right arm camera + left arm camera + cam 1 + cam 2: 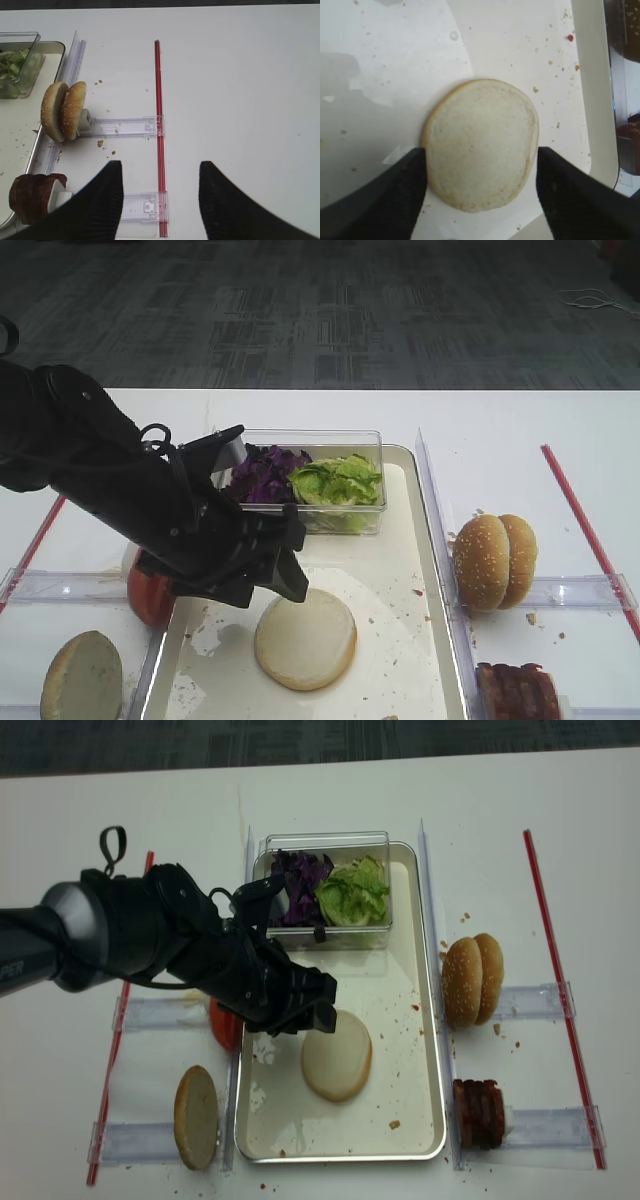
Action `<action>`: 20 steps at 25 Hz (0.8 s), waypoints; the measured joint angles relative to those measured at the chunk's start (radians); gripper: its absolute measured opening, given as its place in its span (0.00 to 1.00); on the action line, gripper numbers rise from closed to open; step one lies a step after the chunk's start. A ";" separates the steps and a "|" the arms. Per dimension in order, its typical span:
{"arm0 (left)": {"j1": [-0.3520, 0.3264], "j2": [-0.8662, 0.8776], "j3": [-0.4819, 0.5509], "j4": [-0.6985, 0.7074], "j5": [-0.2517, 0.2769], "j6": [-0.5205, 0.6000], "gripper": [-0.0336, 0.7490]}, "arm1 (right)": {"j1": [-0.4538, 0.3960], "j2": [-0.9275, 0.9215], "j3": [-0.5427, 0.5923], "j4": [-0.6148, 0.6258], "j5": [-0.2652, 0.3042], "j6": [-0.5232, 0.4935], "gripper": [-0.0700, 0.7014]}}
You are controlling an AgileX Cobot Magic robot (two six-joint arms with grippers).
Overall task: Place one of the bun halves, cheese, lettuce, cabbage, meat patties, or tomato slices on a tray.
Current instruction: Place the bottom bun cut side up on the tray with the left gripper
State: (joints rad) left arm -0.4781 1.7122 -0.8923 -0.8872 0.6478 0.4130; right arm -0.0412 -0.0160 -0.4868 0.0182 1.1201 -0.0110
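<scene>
Grey patterned carpet is showing beyond the white table point(500, 420). In the exterior high view, a plain bun half point(305, 638) is lying cut face up on the tray point(420, 640), just beside the left end effector point(285, 575). In the right wrist view, the right end effector point(160, 192) is hovering spread over bare table. In the left wrist view, spread fingers point(400, 195) are flanking the bun without gripping it. In the realsense view, lettuce point(352, 892) and cabbage point(297, 885) are sitting in a clear box point(325, 840).
</scene>
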 joint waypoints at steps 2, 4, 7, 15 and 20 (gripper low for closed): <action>0.000 0.000 0.000 0.004 -0.009 -0.008 0.66 | 0.000 0.000 0.000 0.000 0.000 0.000 0.60; 0.000 0.000 0.000 0.012 -0.015 -0.013 0.67 | 0.000 0.000 0.000 0.000 0.000 0.000 0.61; 0.000 0.000 0.000 0.013 -0.018 -0.015 0.68 | 0.000 0.000 0.000 0.000 0.000 0.000 0.61; 0.000 -0.061 0.000 0.017 -0.007 -0.017 0.68 | 0.000 0.000 0.000 0.000 0.000 0.000 0.61; 0.000 -0.196 0.000 0.019 0.032 -0.017 0.68 | 0.000 0.000 0.000 0.000 0.000 0.000 0.61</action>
State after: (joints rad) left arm -0.4781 1.5167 -0.8923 -0.8683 0.6802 0.3955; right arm -0.0412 -0.0160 -0.4868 0.0182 1.1201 -0.0110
